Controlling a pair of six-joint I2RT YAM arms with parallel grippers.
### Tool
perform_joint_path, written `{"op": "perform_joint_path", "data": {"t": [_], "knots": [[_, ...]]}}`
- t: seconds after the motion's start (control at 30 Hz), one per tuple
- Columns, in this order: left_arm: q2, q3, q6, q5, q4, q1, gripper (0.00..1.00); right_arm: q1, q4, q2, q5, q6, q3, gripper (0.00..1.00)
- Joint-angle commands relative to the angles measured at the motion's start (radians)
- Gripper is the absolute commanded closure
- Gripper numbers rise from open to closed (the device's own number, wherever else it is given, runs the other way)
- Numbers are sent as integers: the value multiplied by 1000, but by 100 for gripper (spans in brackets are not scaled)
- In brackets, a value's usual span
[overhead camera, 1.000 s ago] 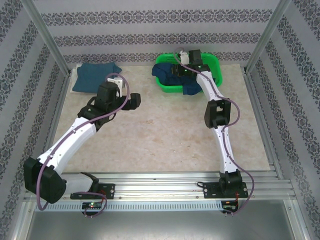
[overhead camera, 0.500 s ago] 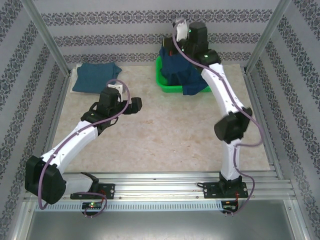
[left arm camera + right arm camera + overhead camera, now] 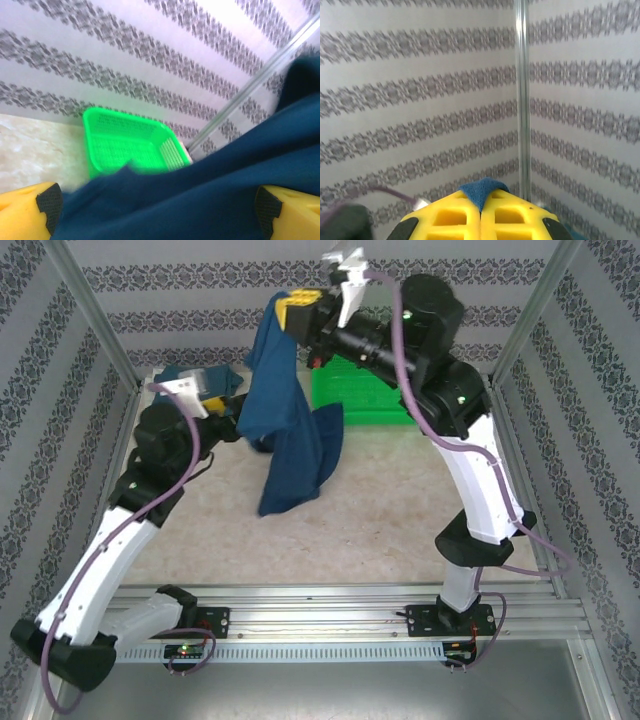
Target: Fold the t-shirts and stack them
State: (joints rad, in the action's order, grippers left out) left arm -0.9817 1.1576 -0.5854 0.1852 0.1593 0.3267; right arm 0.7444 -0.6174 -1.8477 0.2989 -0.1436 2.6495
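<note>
- The R gripper (image 3: 303, 312) is seen raised high at approx. 12 o'clock over the table (image 3: 380, 520). Its yellow fingers are pressed together on the top edge of the navy t-shirt (image 3: 290, 430).
- In the R wrist view, a small fold of blue cloth is pinched between the two closed fingers (image 3: 450, 220), w/ the patterned wall (image 3: 420, 100) behind.
- The navy t-shirt is held in the air and hangs down from that grip. Its lower end is seen over the table middle. Whether it touches the surface cannot be told.
- The L gripper (image 3: 218, 405) is placed at the 9 o'clock side of the hanging shirt, just beside its edge.
- In the L wrist view, the L fingers are spread wide apart at approx. 7 and 5 o'clock of the picture, and navy cloth lies between them.
- The teal t-shirt (image 3: 180, 373) is laid folded at the 11 o'clock corner of the table, partly covered by the L arm.
- The green basket (image 3: 365, 400) is set at approx. 1 o'clock, behind the hanging shirt. In the L wrist view it is blurred.
</note>
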Motion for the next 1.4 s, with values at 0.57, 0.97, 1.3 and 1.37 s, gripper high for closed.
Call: {"op": "perform_joint_path", "data": {"t": [0.57,0.97,1.3,1.37], "knots": [[-16,-142,-126,289,-148,-177,0,-81,-170,-124,-155,101,90,100],[327,-379,-138,-103,362,-244,0,124,-54,-440,-56,-209,-110,100],[292,-446,-93,-186,418,-253,0,50,-104,-739,193,-323,108,24],[257,-469,-100,-158,395,-253,0,37,-95,-597,107,-247,-83,12]]}}
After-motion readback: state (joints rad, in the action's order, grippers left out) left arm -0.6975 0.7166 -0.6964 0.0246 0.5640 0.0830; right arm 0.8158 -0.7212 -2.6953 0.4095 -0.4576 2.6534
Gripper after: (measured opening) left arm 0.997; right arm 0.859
